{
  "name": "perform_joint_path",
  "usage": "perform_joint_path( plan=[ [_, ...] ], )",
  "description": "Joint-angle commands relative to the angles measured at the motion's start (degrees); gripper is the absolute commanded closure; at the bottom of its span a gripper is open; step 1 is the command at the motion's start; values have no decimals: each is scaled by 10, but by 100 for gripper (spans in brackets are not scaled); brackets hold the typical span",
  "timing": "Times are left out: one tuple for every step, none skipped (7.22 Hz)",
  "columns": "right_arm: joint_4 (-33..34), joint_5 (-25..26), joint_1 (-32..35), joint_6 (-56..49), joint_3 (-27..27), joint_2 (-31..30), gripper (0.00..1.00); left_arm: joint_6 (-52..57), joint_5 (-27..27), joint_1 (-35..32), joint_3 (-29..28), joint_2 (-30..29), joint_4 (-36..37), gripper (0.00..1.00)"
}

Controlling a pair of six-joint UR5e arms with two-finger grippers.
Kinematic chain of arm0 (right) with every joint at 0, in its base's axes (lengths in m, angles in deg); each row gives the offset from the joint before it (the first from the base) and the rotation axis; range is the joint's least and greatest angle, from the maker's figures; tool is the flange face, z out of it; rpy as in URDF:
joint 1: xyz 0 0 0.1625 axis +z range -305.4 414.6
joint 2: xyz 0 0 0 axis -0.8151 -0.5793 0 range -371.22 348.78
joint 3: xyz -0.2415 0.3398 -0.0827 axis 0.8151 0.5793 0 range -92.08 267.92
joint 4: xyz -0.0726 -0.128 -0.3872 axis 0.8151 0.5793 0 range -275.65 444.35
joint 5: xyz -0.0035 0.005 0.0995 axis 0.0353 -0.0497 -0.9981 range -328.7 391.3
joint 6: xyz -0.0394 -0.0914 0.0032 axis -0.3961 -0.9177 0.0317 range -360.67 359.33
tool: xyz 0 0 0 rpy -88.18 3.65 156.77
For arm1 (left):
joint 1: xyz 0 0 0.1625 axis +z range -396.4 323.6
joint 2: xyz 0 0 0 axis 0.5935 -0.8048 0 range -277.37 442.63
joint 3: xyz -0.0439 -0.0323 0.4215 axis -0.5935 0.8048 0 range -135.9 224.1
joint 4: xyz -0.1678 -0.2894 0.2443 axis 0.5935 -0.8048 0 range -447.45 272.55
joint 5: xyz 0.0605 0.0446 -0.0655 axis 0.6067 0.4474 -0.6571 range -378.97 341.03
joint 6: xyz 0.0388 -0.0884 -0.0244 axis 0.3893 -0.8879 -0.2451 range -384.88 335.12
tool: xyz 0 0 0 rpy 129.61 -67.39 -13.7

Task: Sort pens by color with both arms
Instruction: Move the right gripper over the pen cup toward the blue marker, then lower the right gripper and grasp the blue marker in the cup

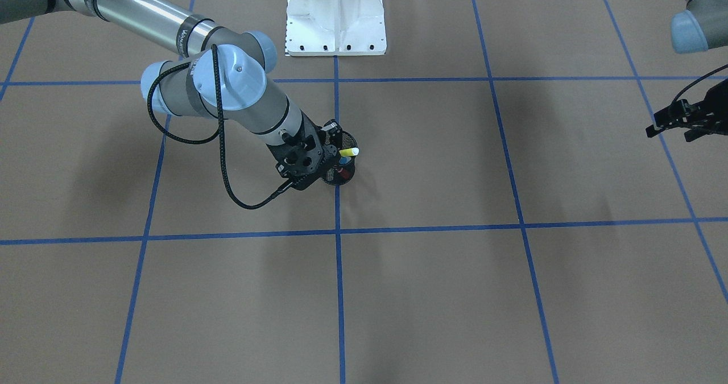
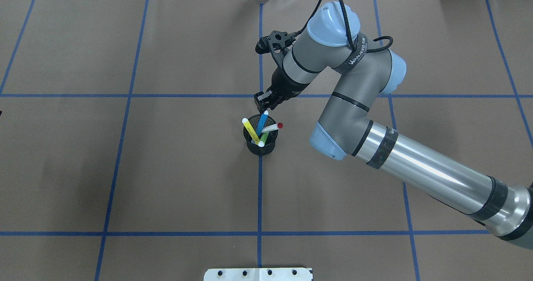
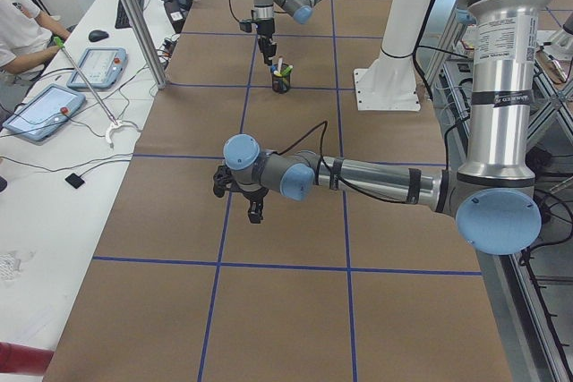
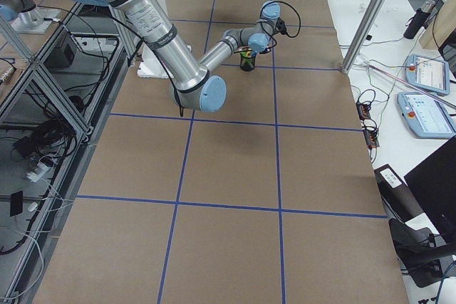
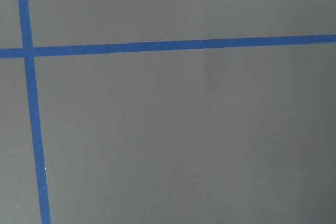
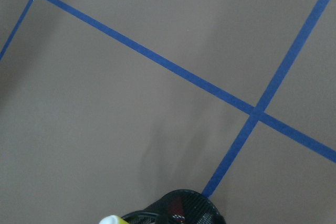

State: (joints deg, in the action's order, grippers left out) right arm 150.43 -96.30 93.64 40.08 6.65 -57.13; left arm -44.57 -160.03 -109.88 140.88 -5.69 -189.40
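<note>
A black mesh cup [image 2: 260, 144] stands on the middle grid line and holds all four pens. The yellow pen [image 2: 250, 129] leans left, the blue pen [image 2: 262, 123] leans away, the green pen [image 2: 263, 138] lies low, and the white pen with a red end [image 2: 273, 127] leans right. My right gripper [image 2: 264, 103] hangs just above the blue pen's upper end and looks open. In the front view it [image 1: 329, 145] covers most of the cup; only the yellow pen's tip [image 1: 348, 152] shows clearly. My left gripper [image 1: 671, 125] is open and empty, far off.
The white pedestal base [image 1: 335, 17] stands at the robot's side of the table. Blue tape lines [image 2: 260, 189] divide the brown table cover into squares. The right wrist view shows the cup's rim [image 6: 178, 211] at its bottom edge. Operators' tablets [image 3: 45, 109] lie on a side desk.
</note>
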Motion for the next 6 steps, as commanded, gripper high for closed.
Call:
perform_joint_path(
  plan=[
    [0,1,-4,6,-1,1,60,0,0,0,0,0,0,1],
    [0,1,-4,8,-1,3,60,0,0,0,1,0,0,1],
    [0,1,-4,8,-1,1,60,0,0,0,1,0,0,1],
    [0,1,-5,8,-2,0,61,0,0,0,1,0,0,1],
    [0,1,-6,8,-1,-2,61,0,0,0,0,0,0,1],
    [1,1,-6,8,-2,-1,61,0,0,0,0,0,0,1]
  ],
)
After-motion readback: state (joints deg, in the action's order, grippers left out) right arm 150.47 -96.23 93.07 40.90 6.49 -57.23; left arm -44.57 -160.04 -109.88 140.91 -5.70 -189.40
